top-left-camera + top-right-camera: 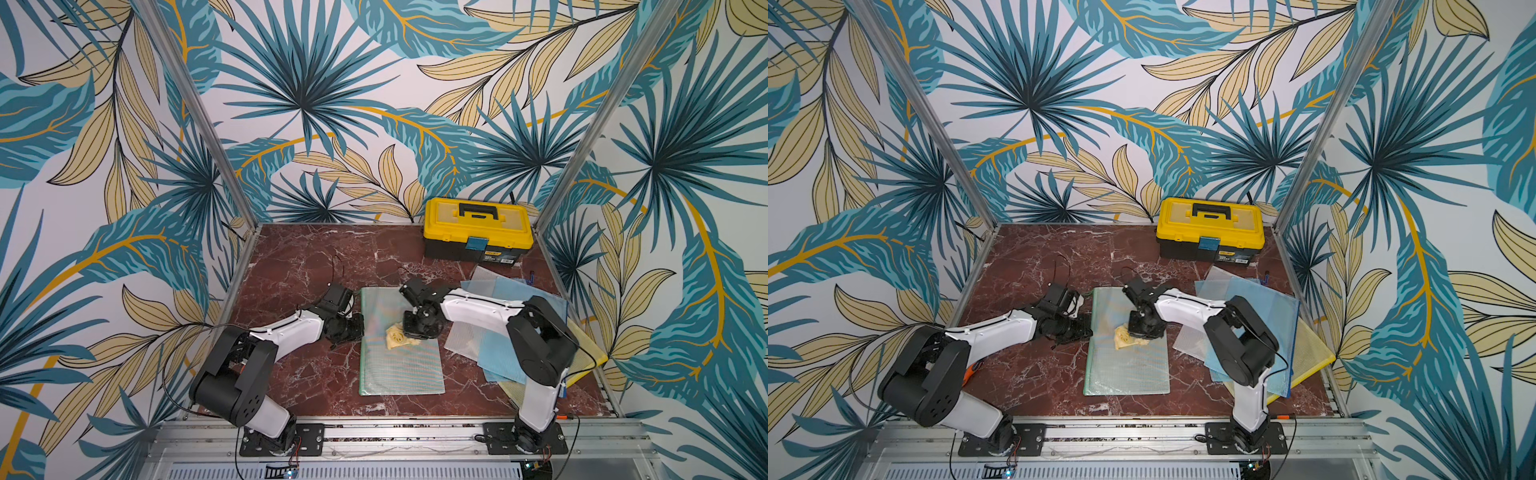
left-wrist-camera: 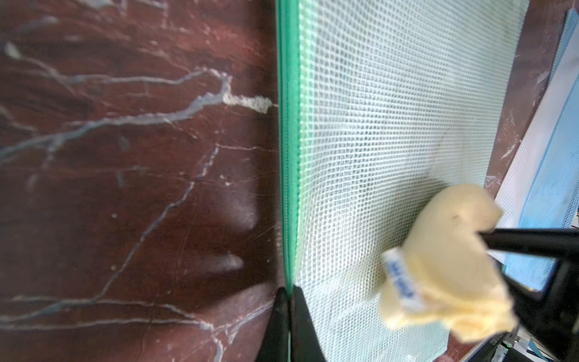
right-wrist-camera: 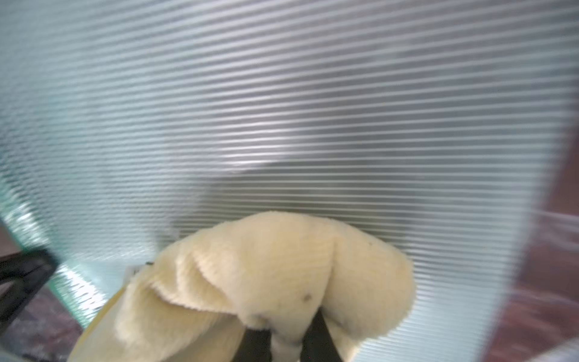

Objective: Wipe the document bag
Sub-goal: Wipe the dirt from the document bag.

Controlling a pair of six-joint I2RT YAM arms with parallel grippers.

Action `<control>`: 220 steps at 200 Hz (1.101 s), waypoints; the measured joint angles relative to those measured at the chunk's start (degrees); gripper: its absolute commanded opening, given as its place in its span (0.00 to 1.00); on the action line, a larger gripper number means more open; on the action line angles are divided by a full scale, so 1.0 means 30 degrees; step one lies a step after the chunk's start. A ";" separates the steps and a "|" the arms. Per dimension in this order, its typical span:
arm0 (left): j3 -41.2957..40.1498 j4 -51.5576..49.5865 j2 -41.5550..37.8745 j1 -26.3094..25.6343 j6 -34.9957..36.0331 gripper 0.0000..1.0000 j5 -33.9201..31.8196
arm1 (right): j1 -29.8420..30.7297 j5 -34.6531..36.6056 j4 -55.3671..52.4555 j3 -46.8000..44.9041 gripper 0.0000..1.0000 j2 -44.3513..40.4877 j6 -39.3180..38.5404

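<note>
One bag, pale green mesh with a darker green zip edge, was seen lying flat at the middle of the table. Its skin was noted as see-through and finely gridded. In the right wrist view the grid was smeared into stripes by blur. A crumpled yellow cloth was found pressed on the bag near its middle, with a white tag showing on it.

The right gripper was seen clamped on the cloth from above, its fingers sunk in the folds. The left gripper was seen pinched together on the zip edge, at the bag's left side, low against the table.

Several other bags, clear, blue and yellow, were noted in a loose overlapping pile on the right of the table. They were partly hidden under the right arm and lay apart from the green bag. A yellow and black toolbox was recorded with its lid down at the far right, against the wall and well apart from the bag. In both top views much of the cloth was covered by the right gripper.
</note>
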 measured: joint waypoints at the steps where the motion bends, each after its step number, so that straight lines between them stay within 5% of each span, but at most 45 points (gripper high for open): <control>1: 0.0000 0.0000 0.0000 0.0000 0.0000 0.00 0.0007 | -0.0080 0.0044 -0.0036 -0.0080 0.00 -0.0087 0.0000; 26: 0.0000 0.0000 0.0044 0.0007 0.0007 0.00 -0.0015 | -0.0670 0.1173 -0.1508 -0.0984 0.00 -0.1188 -0.0087; 94: 0.0000 -0.0007 0.0510 0.0007 -0.0138 0.00 -0.0321 | 0.5916 -0.0306 -0.1202 0.4044 0.00 0.2929 0.0736; 173: 0.0000 0.0000 0.0510 0.0401 -0.0226 0.00 -0.0321 | 0.1078 0.0641 -0.2091 -0.3315 0.00 -0.3359 0.0925; 220: 0.0000 0.0095 0.0510 0.0670 -0.1013 0.00 -0.0736 | 0.5654 0.0517 -0.3184 0.3053 0.00 0.0947 0.1005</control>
